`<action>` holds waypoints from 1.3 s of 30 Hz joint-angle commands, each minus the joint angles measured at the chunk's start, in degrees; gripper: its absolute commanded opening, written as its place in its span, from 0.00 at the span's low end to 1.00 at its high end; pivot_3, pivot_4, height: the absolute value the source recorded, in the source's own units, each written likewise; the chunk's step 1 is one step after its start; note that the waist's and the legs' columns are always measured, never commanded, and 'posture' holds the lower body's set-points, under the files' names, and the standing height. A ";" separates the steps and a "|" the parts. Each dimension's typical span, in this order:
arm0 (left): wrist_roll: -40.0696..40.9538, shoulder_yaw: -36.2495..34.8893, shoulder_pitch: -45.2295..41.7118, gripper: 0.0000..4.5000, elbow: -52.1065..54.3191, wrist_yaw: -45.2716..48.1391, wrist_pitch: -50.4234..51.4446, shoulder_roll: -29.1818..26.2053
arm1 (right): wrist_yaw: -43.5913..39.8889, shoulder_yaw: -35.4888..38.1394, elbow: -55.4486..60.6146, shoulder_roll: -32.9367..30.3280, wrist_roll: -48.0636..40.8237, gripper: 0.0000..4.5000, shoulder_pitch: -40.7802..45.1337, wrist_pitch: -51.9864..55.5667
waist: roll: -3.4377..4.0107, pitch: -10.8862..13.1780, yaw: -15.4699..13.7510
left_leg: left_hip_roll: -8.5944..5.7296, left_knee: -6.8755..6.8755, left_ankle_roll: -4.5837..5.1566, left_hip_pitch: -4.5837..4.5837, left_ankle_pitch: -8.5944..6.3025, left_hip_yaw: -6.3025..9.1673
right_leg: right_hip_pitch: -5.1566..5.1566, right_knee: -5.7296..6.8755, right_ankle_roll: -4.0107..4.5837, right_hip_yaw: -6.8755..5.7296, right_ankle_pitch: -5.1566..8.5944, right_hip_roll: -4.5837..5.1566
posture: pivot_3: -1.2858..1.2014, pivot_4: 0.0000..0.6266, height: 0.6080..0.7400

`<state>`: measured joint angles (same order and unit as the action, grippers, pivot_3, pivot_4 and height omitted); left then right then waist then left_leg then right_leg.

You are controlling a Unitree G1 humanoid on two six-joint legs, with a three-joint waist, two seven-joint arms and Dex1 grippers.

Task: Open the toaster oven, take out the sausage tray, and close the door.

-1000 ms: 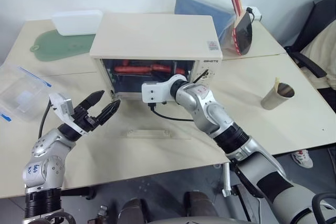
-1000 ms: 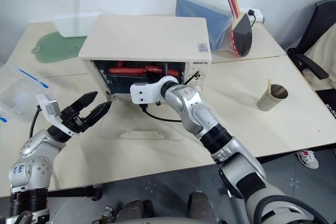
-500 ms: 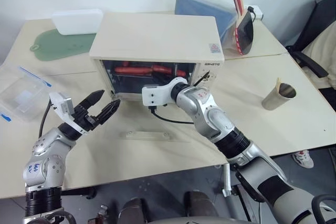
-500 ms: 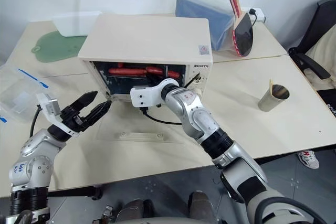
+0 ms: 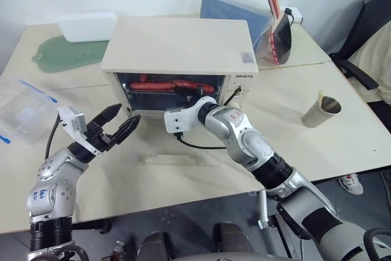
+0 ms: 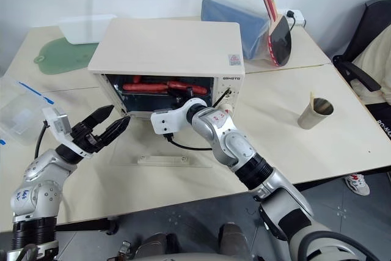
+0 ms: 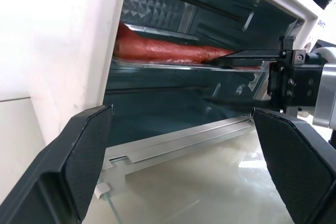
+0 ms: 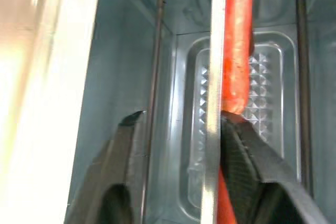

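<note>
The cream toaster oven (image 5: 177, 41) stands mid-table. Its glass door (image 5: 168, 146) lies folded down flat on the table, handle (image 5: 168, 158) toward me. Inside sits the sausage tray (image 7: 173, 66) with red sausages (image 5: 162, 85) on it. My right gripper (image 8: 181, 118) reaches into the oven mouth. It is open, and the tray's silver front rim (image 8: 210, 77) runs between its fingers, close against one of them. My left gripper (image 5: 126, 115) hovers open by the oven's left front corner, above the door, holding nothing.
A clear blue-edged container (image 5: 24, 111) lies at the far left. A white box (image 5: 88, 25) and a green mat (image 5: 61, 53) are behind it. A blue bag (image 5: 235, 10) and a paddle (image 5: 282, 35) stand behind the oven. A metal cup (image 5: 321, 111) is at right, with a chair beyond.
My right gripper's fingers, shut at the tray's rim before, have parted. The hand has stayed at the oven mouth. My left arm has not moved.
</note>
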<state>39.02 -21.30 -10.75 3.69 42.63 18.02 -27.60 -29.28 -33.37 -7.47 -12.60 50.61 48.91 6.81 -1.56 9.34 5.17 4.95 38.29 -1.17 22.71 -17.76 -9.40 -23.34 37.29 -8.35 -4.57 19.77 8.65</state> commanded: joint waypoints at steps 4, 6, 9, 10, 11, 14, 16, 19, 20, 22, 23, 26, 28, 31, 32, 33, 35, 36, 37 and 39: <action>-0.28 -0.03 -1.18 1.00 0.10 0.50 -1.17 -0.15 | -1.25 -2.42 -2.32 0.35 4.81 0.41 0.03 2.56 | 0.00 0.00 -0.02 | 0.00 0.00 0.00 -0.03 0.00 -0.02 | 0.01 0.01 0.00 0.01 0.00 0.00 | 0.52 0.24 1.00; -0.31 -0.01 -1.22 1.00 0.08 0.50 -1.16 -0.11 | -1.16 -2.22 -2.18 0.82 5.81 0.41 0.15 3.74 | 0.00 0.00 -0.10 | 0.00 0.01 0.00 -0.03 0.00 -0.02 | 0.01 0.01 0.00 0.01 0.00 0.00 | 0.52 0.24 1.00; -0.33 0.02 -1.26 1.00 0.14 0.45 -1.09 -0.03 | -1.35 -2.19 -1.04 1.60 7.70 0.41 0.14 5.78 | 0.00 0.00 -0.16 | 0.00 0.02 0.00 -0.03 0.00 -0.03 | 0.02 0.01 0.00 0.01 0.00 0.00 | 0.52 0.24 1.00; -0.33 0.03 -1.27 1.00 0.16 0.43 -1.08 0.01 | -1.40 -2.30 -0.24 1.89 8.26 0.41 -0.09 6.36 | 0.00 0.00 -0.18 | 0.00 0.03 0.00 -0.03 0.00 -0.03 | 0.02 0.01 0.00 0.01 0.00 0.00 | 0.52 0.24 1.00; -0.32 0.06 -1.27 1.00 0.20 0.43 -1.04 0.05 | -1.52 -2.35 0.45 2.17 8.61 0.41 -0.36 6.87 | 0.00 0.00 -0.18 | 0.00 0.03 0.00 -0.02 0.00 -0.03 | 0.02 0.01 0.00 0.01 0.00 0.00 | 0.52 0.24 1.00; -0.33 0.18 -1.29 1.00 0.22 0.45 -0.95 0.08 | -2.03 -2.49 1.51 2.61 9.24 0.41 -0.80 8.00 | 0.00 0.00 -0.22 | 0.00 0.02 0.00 -0.02 0.00 -0.03 | 0.02 0.01 0.00 0.01 0.00 0.01 | 0.52 0.24 1.00; -0.42 0.30 -1.48 1.00 0.05 0.46 -0.88 0.04 | -2.54 -2.51 2.03 2.88 9.57 0.41 -0.94 8.67 | 0.00 0.00 -0.23 | 0.00 0.02 0.00 -0.02 0.00 -0.03 | 0.02 0.01 0.00 0.01 0.00 0.01 | 0.52 0.24 1.00; -0.40 0.48 -1.53 1.00 0.13 0.45 -0.71 -0.01 | -3.29 -2.29 2.45 3.43 9.91 0.41 -1.28 10.20 | 0.00 0.00 -0.23 | 0.00 0.02 0.00 -0.02 0.00 -0.03 | 0.02 0.01 0.00 0.01 0.00 0.00 | 0.52 0.24 1.00; -0.40 0.54 -1.60 1.00 0.12 0.38 -0.66 -0.01 | -3.47 -2.21 2.43 3.52 9.87 0.38 -1.33 10.61 | 0.00 0.00 -0.23 | 0.00 0.02 0.00 -0.01 0.00 -0.03 | 0.02 0.00 0.00 0.01 0.00 0.01 | 0.52 0.24 1.00; -0.37 0.60 -1.66 1.00 0.12 0.31 -0.57 -0.07 | -3.56 -2.16 2.43 3.57 9.84 0.29 -1.37 11.09 | -0.01 0.00 -0.24 | 0.00 0.02 0.00 -0.01 0.00 -0.03 | 0.02 0.00 0.00 0.01 0.00 0.01 | 0.52 0.24 1.00; -0.39 0.70 -1.75 1.00 0.11 0.24 -0.52 -0.08 | -3.51 -2.05 2.38 3.54 9.75 0.21 -1.36 11.31 | -0.01 0.00 -0.24 | 0.00 0.02 0.00 -0.01 0.00 -0.03 | 0.02 0.00 0.00 0.01 0.00 0.00 | 0.52 0.24 1.00; -0.07 0.58 -1.41 1.00 0.49 0.36 -0.10 -0.40 | -3.30 -1.78 3.22 3.57 9.97 0.01 -1.46 11.73 | 0.00 0.00 -0.26 | 0.00 0.02 0.00 -0.02 0.00 -0.03 | 0.03 0.00 0.00 0.01 0.00 0.00 | 0.52 0.24 1.00; 0.03 0.67 -1.47 1.00 0.62 0.32 0.24 -0.50 | -3.30 -1.52 3.75 3.39 9.91 0.01 -1.53 11.79 | 0.00 0.00 -0.26 | 0.00 0.02 0.00 -0.02 0.00 -0.05 | 0.02 -0.02 0.00 0.02 0.00 0.01 | 0.52 0.24 1.00; 0.03 0.86 -1.69 1.00 0.60 0.33 0.74 -0.59 | -3.50 -1.40 4.27 3.17 9.71 0.01 -1.97 11.76 | 0.00 0.00 -0.30 | 0.00 0.01 0.00 -0.01 0.00 -0.06 | 0.02 -0.06 0.00 0.02 0.00 0.01 | 0.52 0.24 1.00; 0.08 0.88 -1.67 1.00 0.58 0.48 0.95 -0.69 | -3.52 -1.43 4.48 3.21 9.71 0.01 -2.22 11.81 | 0.00 0.00 -0.32 | 0.00 0.01 0.00 -0.01 0.00 -0.06 | 0.02 -0.07 0.00 0.01 0.00 0.01 | 0.52 0.24 1.00; 0.14 0.98 -1.74 1.00 0.54 0.63 1.21 -0.78 | -3.61 -1.47 4.72 3.19 9.73 0.01 -2.49 11.84 | 0.00 0.00 -0.32 | 0.00 0.00 0.00 0.00 0.00 -0.06 | 0.02 -0.08 0.00 0.01 0.00 0.01 | 0.52 0.24 1.00; 0.15 1.07 -1.93 1.00 0.30 0.84 1.46 -0.91 | -3.77 -1.51 5.12 3.18 9.79 0.01 -2.88 11.91 | 0.00 0.00 -0.34 | 0.00 -0.01 0.00 0.00 0.00 -0.06 | 0.02 -0.09 0.00 0.01 0.00 0.01 | 0.52 0.24 1.00; 0.16 1.11 -2.03 1.00 0.20 0.94 1.60 -0.95 | -3.81 -1.53 5.32 3.14 9.84 0.01 -3.01 11.89 | 0.00 0.00 -0.35 | 0.00 -0.02 0.00 0.00 0.00 -0.06 | 0.02 -0.09 0.00 0.01 0.00 0.01 | 0.52 0.24 1.00; 0.10 1.26 -2.21 1.00 0.11 1.00 1.77 -0.94 | -3.83 -1.49 5.53 3.04 9.73 0.01 -3.14 11.71 | 0.00 0.00 -0.35 | -0.01 -0.02 0.00 0.00 0.00 -0.06 | 0.02 -0.09 0.00 0.01 0.00 0.01 | 0.52 0.24 1.00; -0.06 1.46 -2.54 1.00 -0.08 1.18 2.04 -0.91 | -4.19 -1.55 6.23 3.07 9.31 0.01 -3.70 11.41 | 0.00 0.00 -0.40 | 0.00 -0.02 0.00 0.00 0.00 -0.06 | 0.02 -0.10 0.00 0.01 0.00 0.01 | 0.52 0.24 1.00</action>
<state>38.62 -19.91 -12.57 3.51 43.31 20.02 -27.81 -31.21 -33.61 -1.85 -8.71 59.75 46.75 18.82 -1.56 9.35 4.77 4.94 38.28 -1.17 22.71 -17.76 -9.45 -23.31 37.18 -8.35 -4.56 19.77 8.65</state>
